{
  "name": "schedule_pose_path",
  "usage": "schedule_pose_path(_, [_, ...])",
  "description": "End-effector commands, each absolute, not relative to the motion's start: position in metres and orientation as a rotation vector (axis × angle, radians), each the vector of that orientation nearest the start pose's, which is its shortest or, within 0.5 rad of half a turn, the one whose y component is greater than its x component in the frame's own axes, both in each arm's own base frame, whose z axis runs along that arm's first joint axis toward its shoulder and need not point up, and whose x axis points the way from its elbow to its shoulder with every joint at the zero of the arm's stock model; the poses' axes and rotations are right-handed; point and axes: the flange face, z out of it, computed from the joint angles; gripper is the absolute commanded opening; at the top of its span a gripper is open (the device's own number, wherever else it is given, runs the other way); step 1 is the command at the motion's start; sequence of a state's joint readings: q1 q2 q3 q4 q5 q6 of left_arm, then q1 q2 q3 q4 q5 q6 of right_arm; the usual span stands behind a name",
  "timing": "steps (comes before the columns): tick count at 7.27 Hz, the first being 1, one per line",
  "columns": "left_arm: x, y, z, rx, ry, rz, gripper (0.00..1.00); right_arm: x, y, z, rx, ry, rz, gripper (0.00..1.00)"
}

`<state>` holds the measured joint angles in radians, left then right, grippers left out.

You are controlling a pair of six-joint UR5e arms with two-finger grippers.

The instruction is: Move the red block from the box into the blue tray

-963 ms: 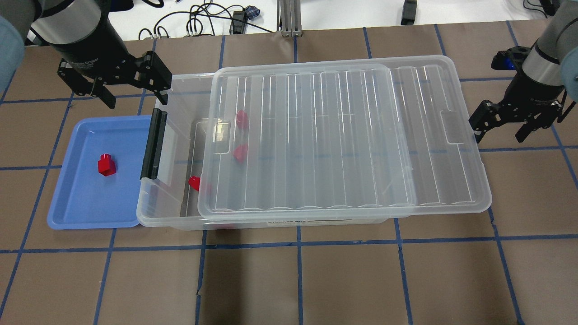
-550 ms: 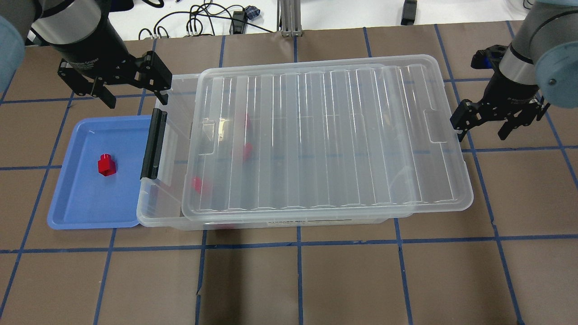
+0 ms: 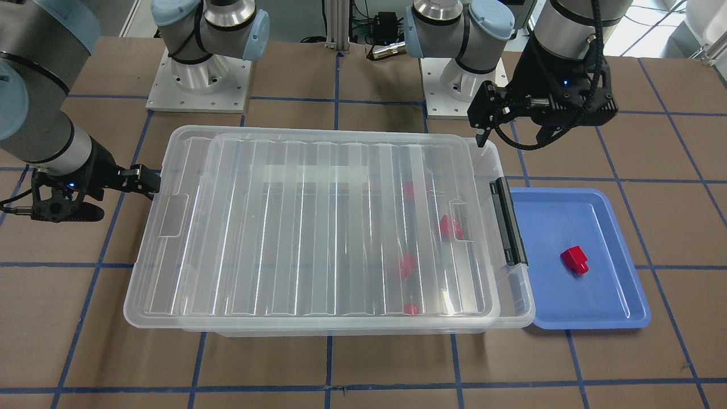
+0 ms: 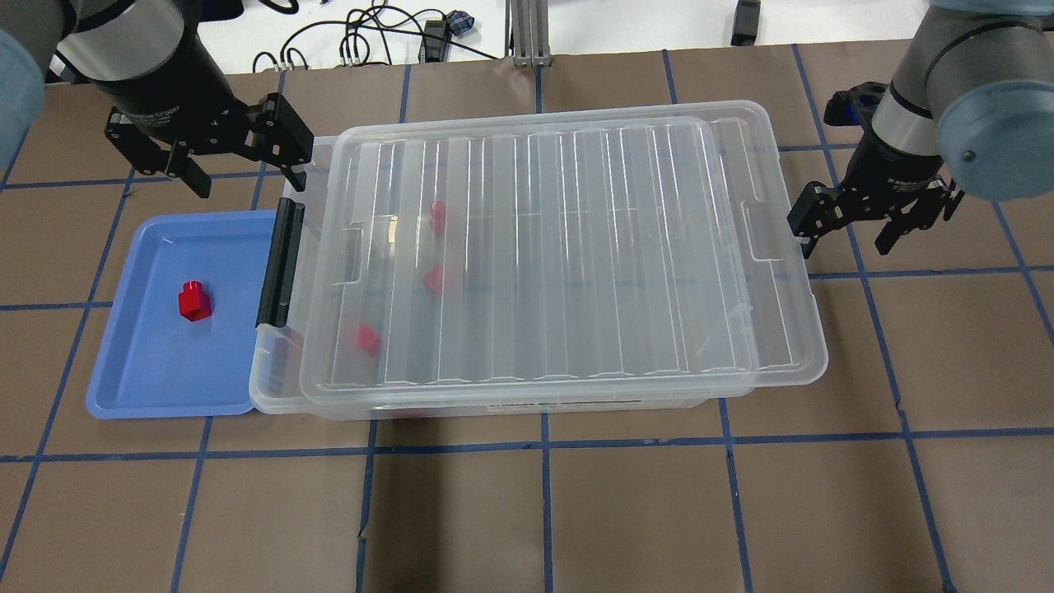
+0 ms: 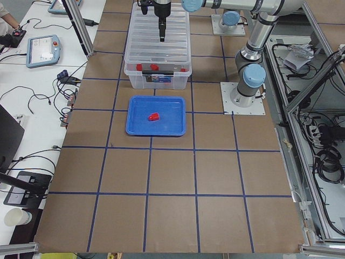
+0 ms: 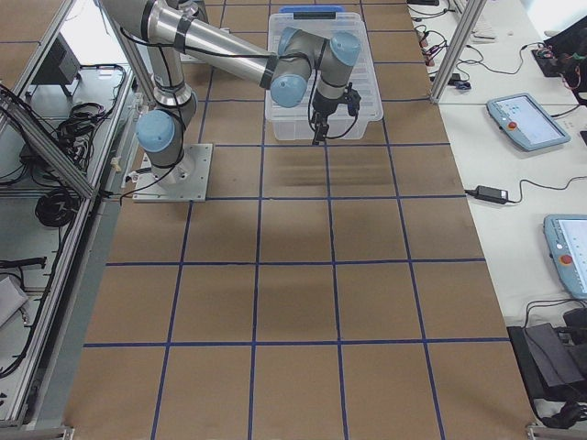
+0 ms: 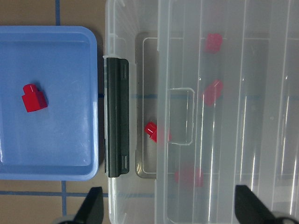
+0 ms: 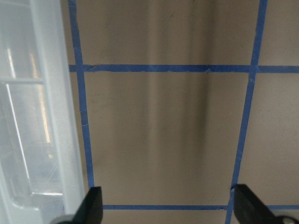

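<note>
One red block (image 4: 194, 301) lies in the blue tray (image 4: 140, 379), left of the box (image 4: 276, 387); it also shows in the left wrist view (image 7: 33, 97). The ribbed lid (image 4: 560, 255) lies loose over nearly the whole box, leaving a narrow gap by the black latch (image 4: 280, 263). Several red blocks (image 4: 434, 280) show through the lid. My left gripper (image 4: 247, 183) is open and empty, above the box's far left corner. My right gripper (image 4: 844, 245) is open and empty, one finger at the lid's right end.
The table is brown paper with a blue tape grid (image 4: 543, 445). Cables (image 4: 370, 37) and a metal post lie beyond the far edge. Both arm bases (image 3: 199, 74) stand on the robot's side of the box.
The lid has slid left over the box, narrowing the opening at the latch end. My right gripper moved left with the lid's right end. My left gripper has not moved.
</note>
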<state>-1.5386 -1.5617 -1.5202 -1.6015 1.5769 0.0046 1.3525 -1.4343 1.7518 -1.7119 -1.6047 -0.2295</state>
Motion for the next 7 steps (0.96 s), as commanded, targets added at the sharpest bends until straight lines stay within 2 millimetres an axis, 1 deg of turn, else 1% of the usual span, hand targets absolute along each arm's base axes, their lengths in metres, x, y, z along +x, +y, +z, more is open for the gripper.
schedule_pose_path(1, [-0.1168, -0.4947, 0.5135, -0.041, 3.134, -0.043, 1.00, 0.0206, -0.5270, 0.3456, -0.031, 3.122, 0.280, 1.00])
schedule_pose_path(3, [-0.1168, -0.4954, 0.5135, -0.041, 3.134, -0.043, 1.00, 0.0263, -0.5271, 0.3448, -0.047, 3.121, 0.282, 1.00])
schedule_pose_path(7, [-0.1169, -0.4955, 0.5137, -0.041, 3.136, -0.046, 1.00, 0.0266, -0.5266, 0.3455, -0.052, 3.119, 0.282, 1.00])
